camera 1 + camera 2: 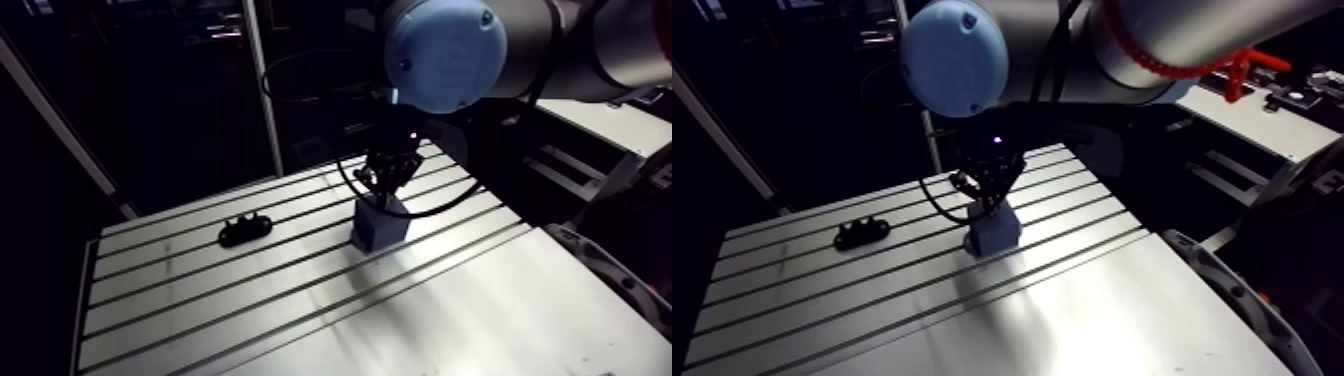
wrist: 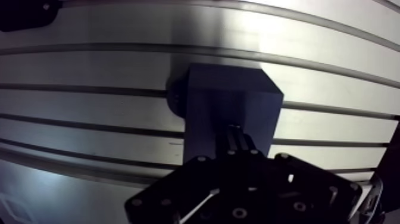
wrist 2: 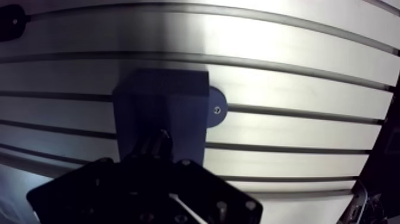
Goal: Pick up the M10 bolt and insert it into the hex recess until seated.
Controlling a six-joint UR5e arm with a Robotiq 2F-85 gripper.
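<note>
The slotted aluminium table (image 1: 250, 300) fills the lower part of the arm view. Its grooves run in long parallel lines and a bright glare lies across its surface. Near the middle of it we see a small blue block (image 1: 378, 228) standing upright across the grooves. The gripper (image 1: 386, 200) comes straight down onto the block from above, with its tip at the top face. We cannot tell whether it is touching or just clear of it. A low black bracket (image 1: 245, 230) lies flat on the table, well apart from the block.

In the wrist view we look down along the gripper at the same block. A round blue tab (image 3: 216, 101) sticks out from the block's foot on one side and lies flat on the table, with a small screw (image 3: 217, 109) in it. A like rounded shape shows at the foot on the other side. The bracket sits far ahead of the gripper and off to one side, only partly in view.

The gripper's dark body covers the near part of the block, and only a slim dark tip reaches over the top face. We cannot tell whether the gripper is spread, pressed together or pinching something — the tip is too dark and narrow to read. We cannot make out the bolt in any view, so we cannot say where it is, and the recess is hidden under the gripper.
</note>
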